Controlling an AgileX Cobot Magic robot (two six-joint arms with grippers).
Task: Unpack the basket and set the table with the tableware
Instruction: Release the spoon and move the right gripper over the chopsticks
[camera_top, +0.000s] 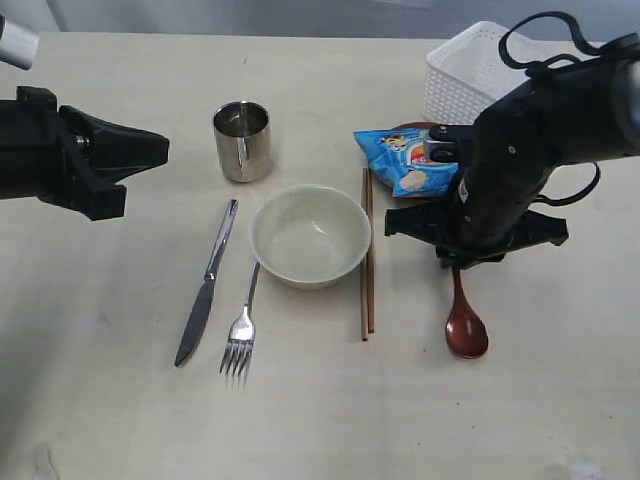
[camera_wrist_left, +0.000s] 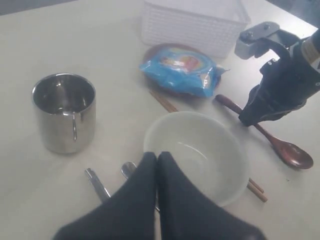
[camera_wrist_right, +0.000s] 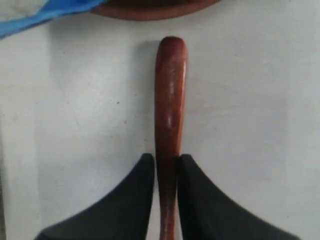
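Blue snack bag (camera_wrist_left: 182, 70) covers brown plate (camera_wrist_left: 151, 52) (just beside white basket (camera_wrist_left: 190, 22)).

Lit brightly and evenly from overhead, without harsh contrast. In the exterior view, soft-edged shadows tucked close under the bowl (camera_top: 310, 237) and the cup (camera_top: 242, 141), with the table (camera_top: 120, 400) a shade dimmer toward the lower left corner. Small glints on the cup's rim and on the spoon (camera_top: 467, 333). Sharp through the middle, softer in the upper left corner. In the left wrist view, mildly soft throughout, with the left gripper (camera_wrist_left: 156, 157) a smeared, out-of-focus black. In the right wrist view, pale and washed out, with a bright streak down the spoon's handle, a grey shadow alongside it, and the right gripper (camera_wrist_right: 166, 159) blurred.
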